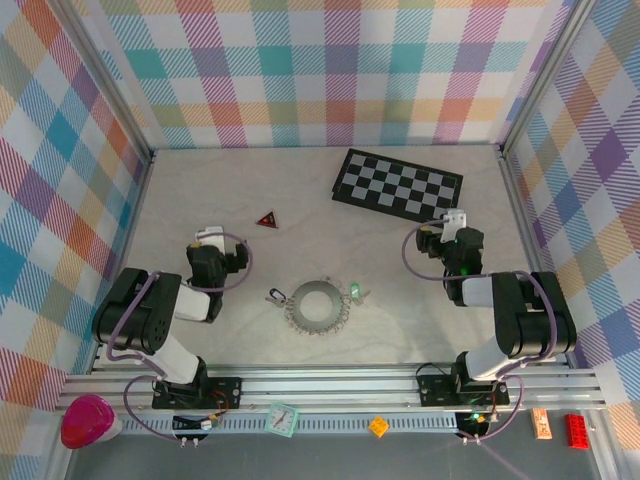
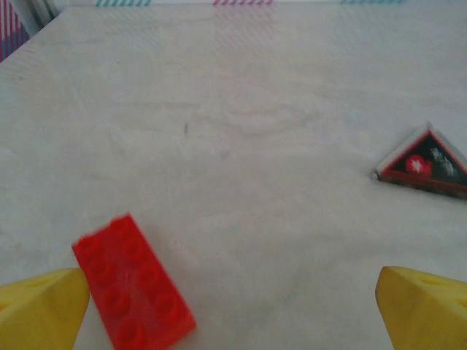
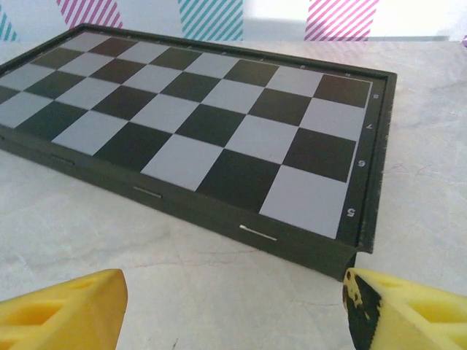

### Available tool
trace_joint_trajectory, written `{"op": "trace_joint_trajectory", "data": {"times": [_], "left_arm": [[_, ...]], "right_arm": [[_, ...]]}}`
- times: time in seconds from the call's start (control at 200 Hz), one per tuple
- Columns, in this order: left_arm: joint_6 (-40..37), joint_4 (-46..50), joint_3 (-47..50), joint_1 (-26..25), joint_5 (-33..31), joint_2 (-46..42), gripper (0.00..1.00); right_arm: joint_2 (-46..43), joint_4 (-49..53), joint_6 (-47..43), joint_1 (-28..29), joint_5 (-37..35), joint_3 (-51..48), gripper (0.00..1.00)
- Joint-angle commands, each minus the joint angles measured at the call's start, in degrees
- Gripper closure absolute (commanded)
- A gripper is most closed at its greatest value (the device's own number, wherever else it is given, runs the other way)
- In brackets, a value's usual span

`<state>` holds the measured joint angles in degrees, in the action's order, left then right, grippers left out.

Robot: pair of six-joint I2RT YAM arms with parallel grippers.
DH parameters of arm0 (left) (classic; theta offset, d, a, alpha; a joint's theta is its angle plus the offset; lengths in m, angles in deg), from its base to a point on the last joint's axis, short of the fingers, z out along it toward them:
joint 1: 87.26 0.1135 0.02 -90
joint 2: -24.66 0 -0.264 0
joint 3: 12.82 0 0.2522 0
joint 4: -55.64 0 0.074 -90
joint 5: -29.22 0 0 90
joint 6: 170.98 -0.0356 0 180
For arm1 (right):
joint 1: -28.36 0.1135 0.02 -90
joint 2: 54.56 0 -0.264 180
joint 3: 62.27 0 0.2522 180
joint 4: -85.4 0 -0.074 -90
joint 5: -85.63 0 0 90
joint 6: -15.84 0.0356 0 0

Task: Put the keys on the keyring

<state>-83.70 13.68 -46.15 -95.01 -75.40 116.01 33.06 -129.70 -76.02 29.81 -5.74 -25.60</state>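
Left fingers stand apart and empty, a red brick lying just beside one tip. Right fingers are likewise apart, facing the chessboard. Keyring lies flat at mid worktop, toward the near edge, green-tagged key and black-clip key flanking it. Expect keys light, thin, slippery: grip the tag or clip. Ring likely stiff, heavier. Key blades are too small to resolve
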Motion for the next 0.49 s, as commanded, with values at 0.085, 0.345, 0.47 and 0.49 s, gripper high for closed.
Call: {"op": "trace_joint_trajectory", "data": {"times": [0.085,0.345,0.47,0.49], "left_arm": [[2.07,5.0,-3.2,1.65,-0.81,-1.07,0.0],[2.16,6.33,-4.0,2.03,0.31,-0.91,0.0],[2.18,6.09,-3.83,2.03,0.34,-0.91,0.0],[2.19,5.98,-3.79,2.04,0.31,-0.91,0.0]], "right_arm": [[0.37,1.48,1.92,-0.57,1.63,0.73,0.2],[0.45,1.66,1.96,-0.66,1.73,0.81,0.19],[0.39,1.75,2.04,-0.65,1.76,0.9,0.01],[0.37,1.75,2.01,-0.63,1.72,0.82,0.01]]}}
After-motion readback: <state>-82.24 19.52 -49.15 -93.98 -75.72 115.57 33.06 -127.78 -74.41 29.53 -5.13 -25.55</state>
